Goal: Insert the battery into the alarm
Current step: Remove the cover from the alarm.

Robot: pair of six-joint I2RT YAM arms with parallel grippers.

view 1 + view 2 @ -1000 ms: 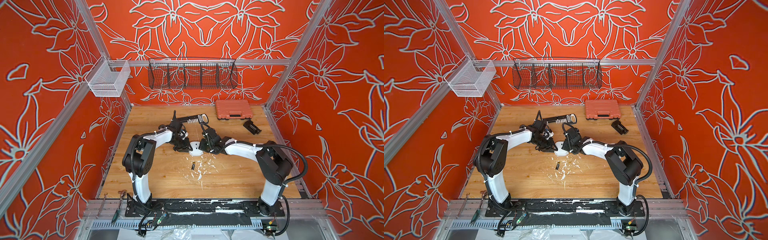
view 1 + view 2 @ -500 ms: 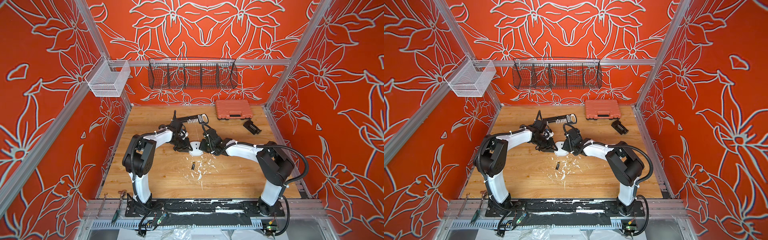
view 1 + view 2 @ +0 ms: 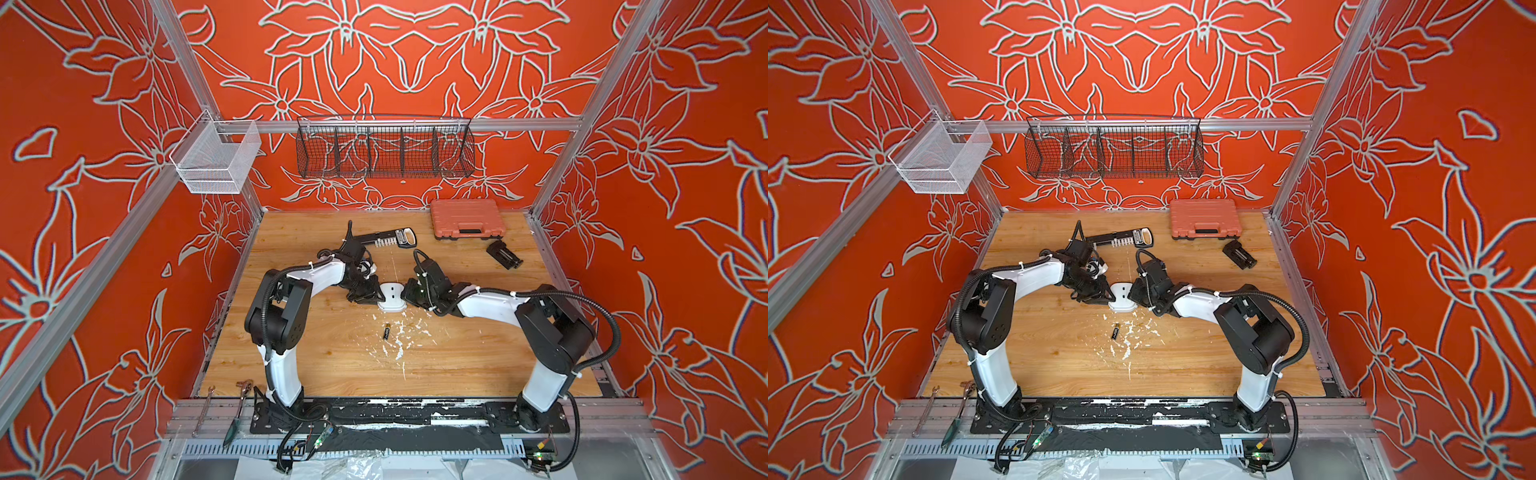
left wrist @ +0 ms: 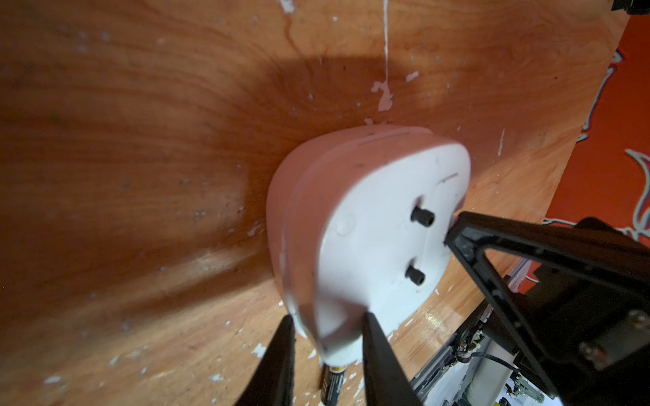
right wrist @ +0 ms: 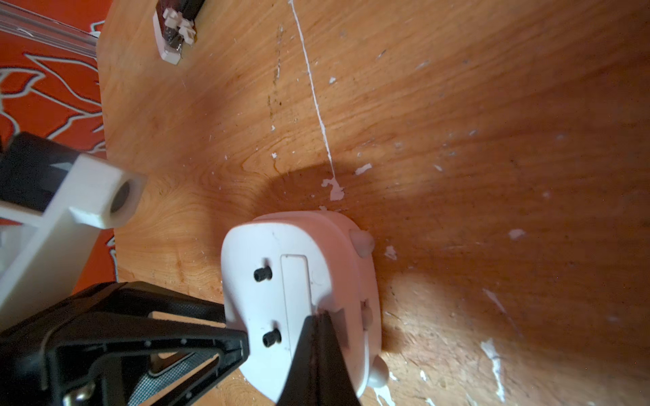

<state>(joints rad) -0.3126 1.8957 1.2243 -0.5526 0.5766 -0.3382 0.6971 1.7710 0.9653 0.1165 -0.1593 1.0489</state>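
Fingers of my left gripper are clamping one edge of the alarm clock. My right gripper is pressing its closed tips onto the clock's back.

- Table: carrying everything.
- Alarm clock: sitting mid-table between both grippers, back showing upward.
- Battery: lying loose nearby, toward the arm bases, touching nothing.

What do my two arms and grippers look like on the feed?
The left arm and right arm match: white shells between bulky black joints, black corrugated cable conduit, white zip ties. The left gripper and right gripper are black, tapered fingers on open triangular frames.
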